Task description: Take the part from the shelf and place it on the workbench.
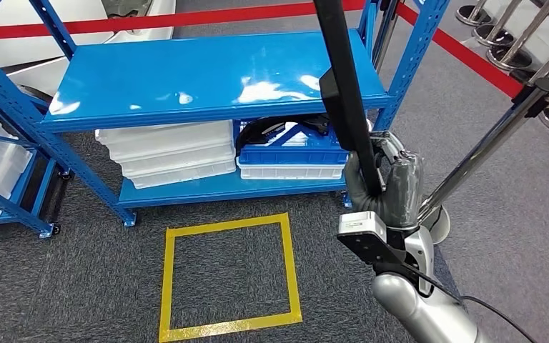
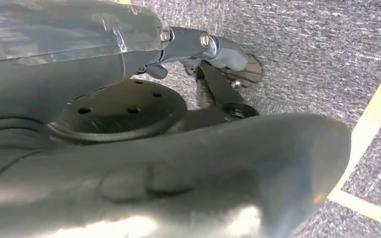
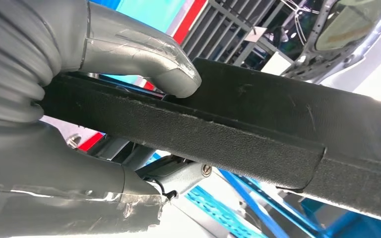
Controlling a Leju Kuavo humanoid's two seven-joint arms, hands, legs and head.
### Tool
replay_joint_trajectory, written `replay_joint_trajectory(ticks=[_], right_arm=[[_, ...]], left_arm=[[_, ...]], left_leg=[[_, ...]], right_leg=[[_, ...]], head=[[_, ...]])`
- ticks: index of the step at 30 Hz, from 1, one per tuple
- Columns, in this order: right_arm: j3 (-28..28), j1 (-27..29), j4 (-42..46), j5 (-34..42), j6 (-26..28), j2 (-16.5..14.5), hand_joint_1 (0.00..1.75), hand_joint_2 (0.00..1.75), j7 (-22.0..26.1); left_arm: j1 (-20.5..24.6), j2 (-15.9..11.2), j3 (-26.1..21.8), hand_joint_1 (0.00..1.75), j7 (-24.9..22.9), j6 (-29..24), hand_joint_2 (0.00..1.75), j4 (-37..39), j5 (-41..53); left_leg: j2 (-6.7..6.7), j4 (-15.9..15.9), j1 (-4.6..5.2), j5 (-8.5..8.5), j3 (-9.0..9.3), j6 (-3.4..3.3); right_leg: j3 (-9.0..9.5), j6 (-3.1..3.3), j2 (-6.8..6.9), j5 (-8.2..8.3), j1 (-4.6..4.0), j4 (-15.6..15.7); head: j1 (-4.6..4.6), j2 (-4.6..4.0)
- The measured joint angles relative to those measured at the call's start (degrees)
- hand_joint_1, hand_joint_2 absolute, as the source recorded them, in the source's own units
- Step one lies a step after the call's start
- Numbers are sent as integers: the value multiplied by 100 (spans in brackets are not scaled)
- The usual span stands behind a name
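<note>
Black textured trim part point(image 1: 343, 86): you see it held upright in the right hand point(image 1: 386, 189), fingers wrapped round its lower end, in front of the blue shelf's right end. In the right wrist view the thumb point(image 3: 144, 54) presses across the part's flat face. Left hand point(image 2: 203, 54) hangs over grey carpet point(image 2: 317, 44) beside yellow floor tape point(image 2: 377, 109); it is spread open. White bins point(image 1: 171, 153) and a blue crate point(image 1: 293, 153) sit on the lower shelf.
</note>
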State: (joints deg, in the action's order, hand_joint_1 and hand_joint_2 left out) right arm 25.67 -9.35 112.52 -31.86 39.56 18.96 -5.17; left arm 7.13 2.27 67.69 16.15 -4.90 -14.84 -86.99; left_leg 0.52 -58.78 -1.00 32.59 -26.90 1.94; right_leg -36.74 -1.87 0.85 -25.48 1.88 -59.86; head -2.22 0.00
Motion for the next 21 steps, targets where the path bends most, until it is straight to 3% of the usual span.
replay_joint_trajectory(ticks=[2,3,4,5,7,8,9,10,11,12,13,15,16,18,21], right_arm=[[-12,-5,-2,14,2,-3,175,175,7],[-20,-7,-4,27,2,-4,175,175,7],[-30,-10,-6,39,2,-4,175,175,-3],[-41,-17,-7,45,2,-4,175,175,-21],[-61,-27,-8,30,2,-5,175,175,-54],[-74,-28,-7,17,2,-5,175,175,-61],[-89,-29,-7,7,2,-5,175,175,-63],[-102,-33,-7,1,2,-5,175,175,-71],[-111,-43,-7,2,2,-5,175,175,-86],[-117,-62,-7,4,2,-4,175,175,-104],[-120,-87,-6,6,2,-4,175,175,-120],[-126,-138,-5,8,2,-3,175,175,-134],[-127,-153,-4,7,2,-3,175,175,-135],[-127,-167,-8,8,2,-4,175,175,-139],[-126,-177,-11,10,2,-5,175,175,-146]], left_arm=[[10,1,0,0,-1,-5,0,0,0],[15,1,0,0,-4,-9,0,0,0],[20,2,-1,0,-8,-13,0,0,0],[28,2,-1,0,-12,-15,0,0,2],[40,2,-1,0,-17,-15,0,0,10],[45,2,0,0,-19,-14,0,0,20],[51,2,-1,0,-19,-13,0,1,34],[56,2,-1,0,-20,-11,0,1,47],[61,2,-1,0,-20,-6,0,1,60],[67,3,-1,0,-20,-1,0,1,68],[74,5,0,0,-20,3,0,0,71],[83,8,-1,0,-20,7,0,0,76],[83,9,-1,0,-21,7,0,0,78],[76,7,-1,0,-22,7,0,2,79],[68,4,0,0,-25,7,0,3,80]], left_leg=[[-4,74,17,-40,-52,-101],[-16,82,16,-97,-117,-164],[-33,92,13,-164,-196,-234],[-50,96,14,-229,-282,-292],[-74,76,64,-359,-459,-362],[-82,60,90,-425,-554,-377],[-88,38,116,-488,-655,-386],[-92,10,137,-549,-759,-390],[-93,-20,154,-607,-851,-389],[-93,-49,166,-662,-929,-383],[-90,-76,179,-716,-986,-371],[-88,-81,182,-844,-1048,-323],[-87,-60,179,-918,-1065,-291],[-70,-48,169,-951,-1127,-217],[-37,-455,139,-362,-1288,-125]], right_leg=[[-37,-104,-7,87,12,17],[-69,-135,-13,17,17,-18],[-116,-150,-19,-168,20,-144],[-177,-149,-24,-458,19,-381],[-286,-136,-28,-1010,-2,-1069],[-298,-128,-29,-1104,-15,-1381],[-249,-112,-31,-1041,-29,-1561],[-124,-87,-35,-871,-42,-1567],[94,-50,-41,-681,-58,-1371],[388,-3,-49,-590,-77,-1008],[714,42,-56,-609,-98,-532],[1141,119,-65,-781,-148,184],[1200,152,-65,-803,-170,346],[1103,230,-44,-673,-158,392],[876,322,-6,-465,-124,401]], head=[[-4,0],[-12,0],[-33,0],[-61,0],[-123,0],[-138,0],[-146,0],[-150,0],[-153,0],[-156,0],[-157,0],[-146,0],[-142,0],[-136,0],[-75,0]])
